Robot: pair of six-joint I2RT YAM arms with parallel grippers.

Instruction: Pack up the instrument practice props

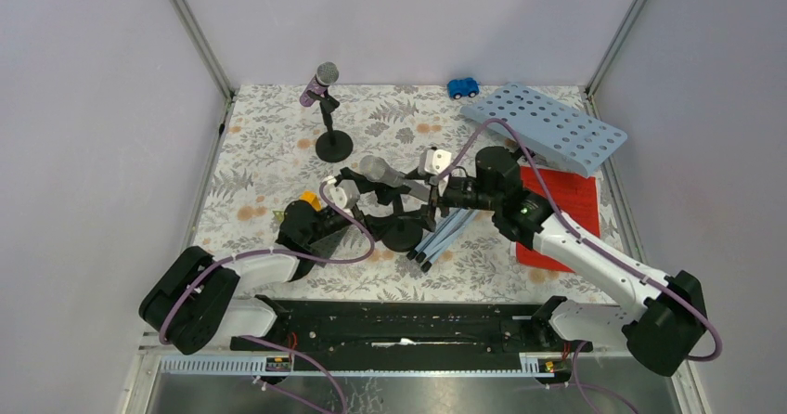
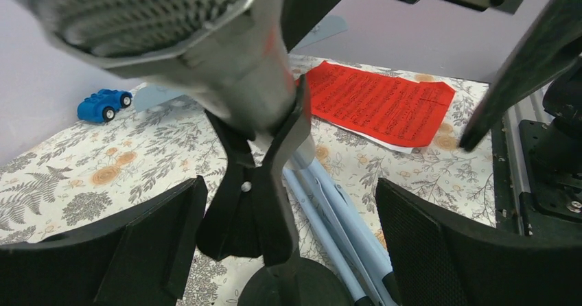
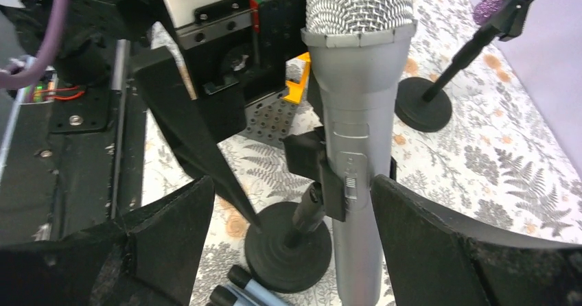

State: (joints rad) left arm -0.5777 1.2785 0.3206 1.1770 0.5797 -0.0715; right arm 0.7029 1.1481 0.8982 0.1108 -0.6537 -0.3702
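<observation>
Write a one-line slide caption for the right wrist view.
Open right gripper straddles the silver microphone clipped in its black round-based mount, with the purple microphone on a second mount beyond.

The left arm (image 1: 255, 267) and right arm (image 1: 594, 252) each have white shells over the long links, round black joint housings and a bulky black base joint. A purple cable (image 3: 60, 7) runs along each arm, held by small ties. A green light (image 1: 522, 212) glows on the right arm's elbow. A white camera block (image 1: 434, 161) sits at each wrist. The left gripper (image 2: 288, 248) and right gripper (image 3: 295, 244) are black, with wedge-shaped fingers (image 3: 446, 251) finely textured on their inner faces. The left gripper's body carries a white plate, small screws and a red-and-green mark (image 3: 255, 7).
</observation>
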